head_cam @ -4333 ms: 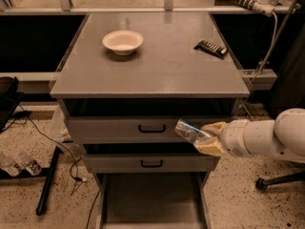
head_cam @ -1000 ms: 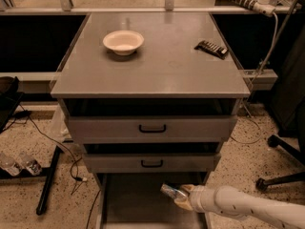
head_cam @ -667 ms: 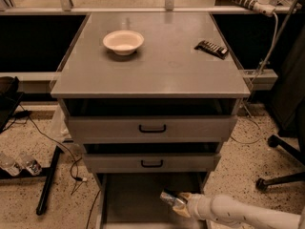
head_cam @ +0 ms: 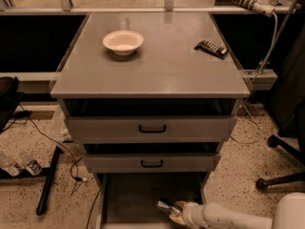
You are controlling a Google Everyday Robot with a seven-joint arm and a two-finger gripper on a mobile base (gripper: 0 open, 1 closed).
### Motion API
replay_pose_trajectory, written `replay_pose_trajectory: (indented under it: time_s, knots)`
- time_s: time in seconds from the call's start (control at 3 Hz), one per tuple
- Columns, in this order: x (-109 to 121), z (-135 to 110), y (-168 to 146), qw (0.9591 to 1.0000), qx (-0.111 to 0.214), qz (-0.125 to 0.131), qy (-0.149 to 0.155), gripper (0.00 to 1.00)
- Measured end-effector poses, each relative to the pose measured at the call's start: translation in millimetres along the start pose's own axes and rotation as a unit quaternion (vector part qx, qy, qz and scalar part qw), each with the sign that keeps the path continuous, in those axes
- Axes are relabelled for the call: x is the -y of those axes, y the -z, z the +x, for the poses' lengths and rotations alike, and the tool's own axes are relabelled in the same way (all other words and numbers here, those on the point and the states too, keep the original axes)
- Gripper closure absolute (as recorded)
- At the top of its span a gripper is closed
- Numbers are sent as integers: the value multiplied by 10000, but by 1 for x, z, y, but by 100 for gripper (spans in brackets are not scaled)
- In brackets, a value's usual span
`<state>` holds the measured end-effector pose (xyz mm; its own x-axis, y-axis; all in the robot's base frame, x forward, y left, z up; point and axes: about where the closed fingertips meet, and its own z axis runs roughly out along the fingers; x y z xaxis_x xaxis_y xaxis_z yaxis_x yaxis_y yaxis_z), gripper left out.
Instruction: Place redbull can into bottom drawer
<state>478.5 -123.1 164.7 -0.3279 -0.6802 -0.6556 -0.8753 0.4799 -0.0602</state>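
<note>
The bottom drawer point(head_cam: 128, 199) is pulled out at the foot of the grey cabinet, its flat floor showing. My gripper point(head_cam: 174, 212) reaches in from the lower right on a white arm and sits low over the drawer's right side. It is shut on the redbull can point(head_cam: 165, 207), a slim silver can lying tilted with its end pointing up-left, just above or at the drawer floor. I cannot tell whether the can touches the floor.
A white bowl point(head_cam: 123, 41) and a dark ribbed bar point(head_cam: 211, 48) lie on the cabinet top point(head_cam: 167, 66). The two upper drawers with black handles point(head_cam: 152, 128) stand slightly pulled out. Cables and a black pole lie on the floor at left; an office chair base point(head_cam: 281, 175) stands at right.
My gripper with the can has come down from beside the top drawer into the bottom drawer, and over the last second it sank a little lower and nearer the front.
</note>
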Motion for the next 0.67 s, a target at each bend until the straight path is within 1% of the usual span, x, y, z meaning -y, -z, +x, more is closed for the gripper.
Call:
replay_pose_trajectory:
  time_s: [0.33, 0.67]
  knots:
    - [-1, 9, -26, 10000, -22, -8, -25, 100]
    - [-1, 11, -30, 10000, -22, -7, -40, 83]
